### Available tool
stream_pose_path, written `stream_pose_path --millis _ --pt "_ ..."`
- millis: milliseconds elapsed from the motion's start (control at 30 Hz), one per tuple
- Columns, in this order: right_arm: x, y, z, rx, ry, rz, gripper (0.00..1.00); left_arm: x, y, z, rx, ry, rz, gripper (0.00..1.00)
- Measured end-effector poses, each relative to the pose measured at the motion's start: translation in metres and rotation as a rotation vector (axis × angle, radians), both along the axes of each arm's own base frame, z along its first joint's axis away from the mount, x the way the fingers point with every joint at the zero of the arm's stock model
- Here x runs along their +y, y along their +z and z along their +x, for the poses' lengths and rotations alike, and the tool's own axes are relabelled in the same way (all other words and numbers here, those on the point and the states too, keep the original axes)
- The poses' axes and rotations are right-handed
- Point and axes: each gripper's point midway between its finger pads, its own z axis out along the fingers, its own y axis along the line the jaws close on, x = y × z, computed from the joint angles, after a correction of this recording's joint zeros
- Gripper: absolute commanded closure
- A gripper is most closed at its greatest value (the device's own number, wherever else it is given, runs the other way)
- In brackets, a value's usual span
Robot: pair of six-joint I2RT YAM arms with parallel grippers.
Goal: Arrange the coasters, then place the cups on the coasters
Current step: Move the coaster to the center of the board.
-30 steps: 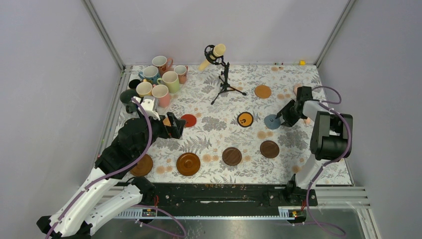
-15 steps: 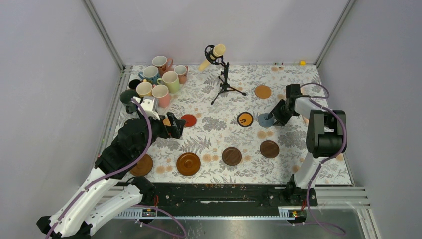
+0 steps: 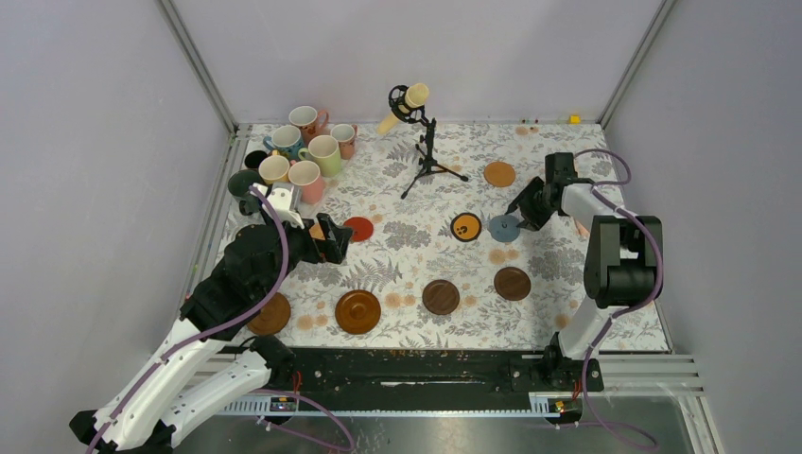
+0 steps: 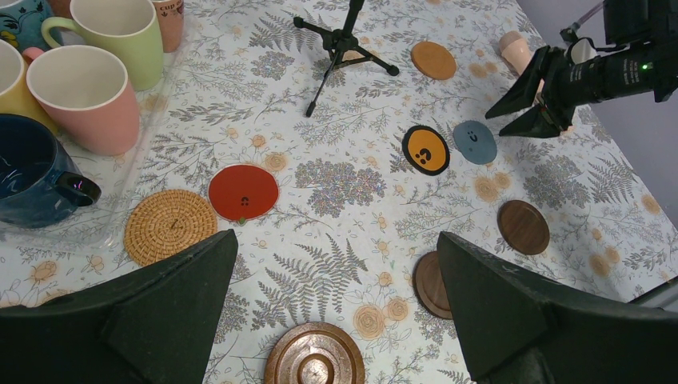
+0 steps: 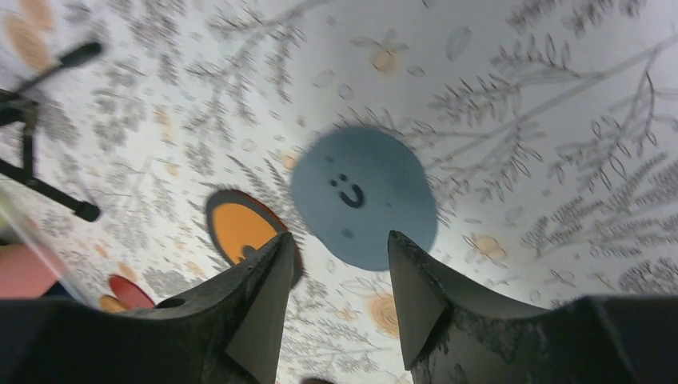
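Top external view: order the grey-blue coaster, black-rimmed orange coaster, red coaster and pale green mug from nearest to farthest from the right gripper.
1. grey-blue coaster, just beside the right gripper, on its left.
2. black-rimmed orange coaster, mid-table.
3. red coaster, left of centre.
4. pale green mug, far-left cluster.

top external: high over the near edge, looking down on the whole table [image 3: 397,203].
left wrist: mid height at the left, facing far and right across the table.
right wrist: close above the grey-blue coaster [image 5: 364,196], looking down.
shared: grey-blue coaster and orange coaster [image 5: 240,228] in all three.
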Motion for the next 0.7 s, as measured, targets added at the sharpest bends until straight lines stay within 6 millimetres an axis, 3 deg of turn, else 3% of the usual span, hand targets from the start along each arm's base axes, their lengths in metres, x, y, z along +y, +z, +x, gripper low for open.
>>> stream_pose_path --millis 200,367,600,700 --pt "0.002 0.020 0.038 -0.118 -0.039 0.024 0.48 0.000 0.000 0.000 0.000 0.000 0.000 0.01" --pt "0.008 0.017 0.066 -0.151 -0.066 0.047 0.49 0.000 0.000 0.000 0.000 0.000 0.000 0.01" --pt "0.028 -0.004 0.072 -0.102 -0.061 0.066 0.49 0.000 0.000 0.000 0.000 0.000 0.000 0.01" --pt "0.030 -0.010 0.066 -0.069 -0.059 0.056 0.49 0.000 0.000 0.000 0.000 0.000 0.000 0.01"
